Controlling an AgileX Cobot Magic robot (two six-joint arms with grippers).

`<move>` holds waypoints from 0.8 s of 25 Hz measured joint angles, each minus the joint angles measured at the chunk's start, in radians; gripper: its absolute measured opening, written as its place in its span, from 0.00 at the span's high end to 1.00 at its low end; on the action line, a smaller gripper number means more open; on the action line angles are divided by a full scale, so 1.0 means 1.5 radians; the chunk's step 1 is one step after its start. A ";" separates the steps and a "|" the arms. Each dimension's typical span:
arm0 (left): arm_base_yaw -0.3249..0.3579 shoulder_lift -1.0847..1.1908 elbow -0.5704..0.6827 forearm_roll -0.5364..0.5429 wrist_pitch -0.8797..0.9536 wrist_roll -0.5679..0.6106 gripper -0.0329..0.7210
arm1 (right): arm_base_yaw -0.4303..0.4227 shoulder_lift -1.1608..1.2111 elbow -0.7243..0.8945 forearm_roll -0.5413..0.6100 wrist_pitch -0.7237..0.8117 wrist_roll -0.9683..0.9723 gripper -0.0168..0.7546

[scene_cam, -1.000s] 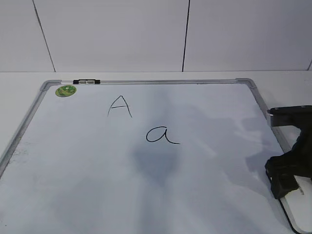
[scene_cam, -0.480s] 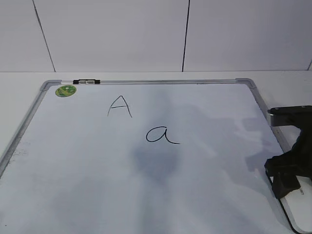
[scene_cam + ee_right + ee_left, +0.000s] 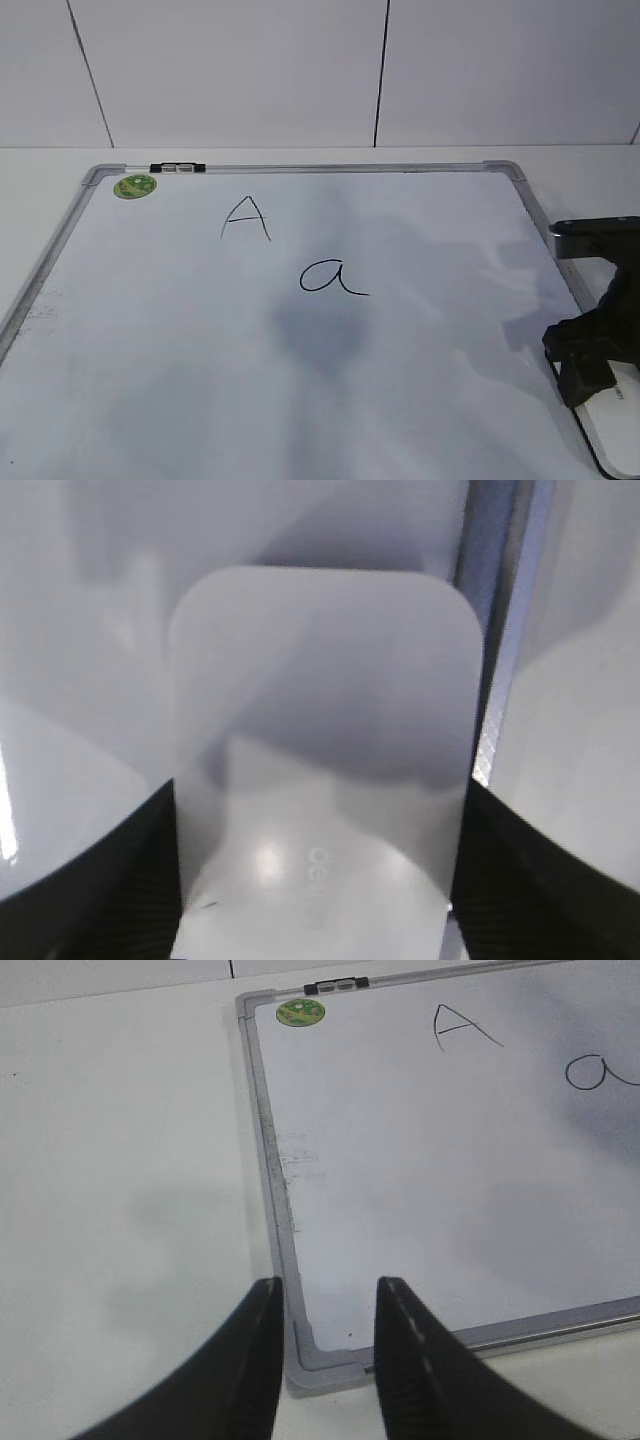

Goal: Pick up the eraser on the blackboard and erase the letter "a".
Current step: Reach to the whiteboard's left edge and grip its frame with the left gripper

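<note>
Exterior view: blackboard (image 3: 60, 262) lies flat, its silver frame serving as the landmark. Letter "a" (image 3: 331, 277) sits near the board's middle, below and right of capital "A" (image 3: 245, 217), unerased. Eraser (image 3: 615, 425) lies at the frame's right edge, near the lower right corner, partly cut off by the picture border. Right gripper (image 3: 585, 362) stands directly over the eraser's upper end.

Left wrist view: left gripper (image 3: 325, 1305) hovers above the frame's near left corner, jaws parted with nothing between them, well apart from the eraser.

Right wrist view: eraser (image 3: 325, 740) fills the frame, its long right side running just beside the frame rail. Right fingers (image 3: 110, 880) flank both long sides of the block. The pads press the plastic.

Handling, as a judgement: the eraser appears to be a rigid, light plastic shell with a smooth, glossy top, likely slippery. Grasp across the narrow width, on the long side walls near mid-length, so the black underside stays flat against the board during wiping.
</note>
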 joint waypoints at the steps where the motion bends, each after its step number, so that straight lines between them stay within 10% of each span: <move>1: 0.000 0.000 0.000 0.000 0.000 0.000 0.64 | 0.000 0.000 0.000 0.000 0.000 0.000 0.28; 20: 0.000 0.000 0.000 0.000 0.000 0.000 0.65 | 0.000 -0.015 -0.018 -0.007 -0.016 0.000 0.28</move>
